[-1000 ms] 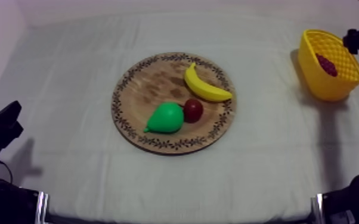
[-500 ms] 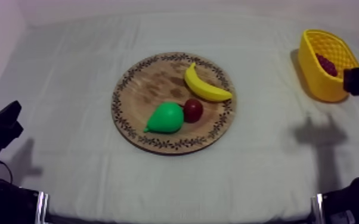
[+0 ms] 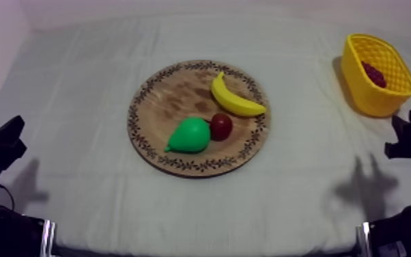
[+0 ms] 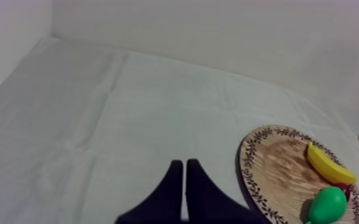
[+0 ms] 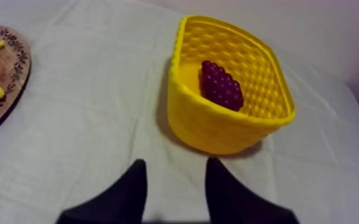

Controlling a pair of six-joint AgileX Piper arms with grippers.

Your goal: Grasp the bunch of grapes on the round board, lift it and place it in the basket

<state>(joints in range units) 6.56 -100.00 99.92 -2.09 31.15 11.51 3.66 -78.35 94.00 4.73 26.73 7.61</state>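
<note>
Right wrist view: bunch of grapes (image 5: 220, 85), a dark red-purple knobbly cluster, is lying inside the yellow basket (image 5: 229, 128).
Right gripper (image 5: 175, 170): is hovering over the cloth (image 5: 98, 119) near the basket's front wall, fingers about half open, gripping nothing.
Top view: basket is sitting at the upper right of the frame; wooden board (image 3: 174, 102) at centre is carrying banana (image 3: 234, 101), pear (image 3: 191, 134) and small red fruit (image 3: 221, 126).
Left wrist view: left gripper (image 4: 185, 164) is hanging beside the board, fingers pressed together into a narrow wedge, empty.

The counter (image 3: 78, 82) is being covered by a grey-white cloth (image 3: 304, 178), seemingly faintly creased. A round wooden board (image 3: 171, 99) is being carried near its middle. A yellow basket (image 3: 369, 96) is being borne well apart, toward the far right side.
</note>
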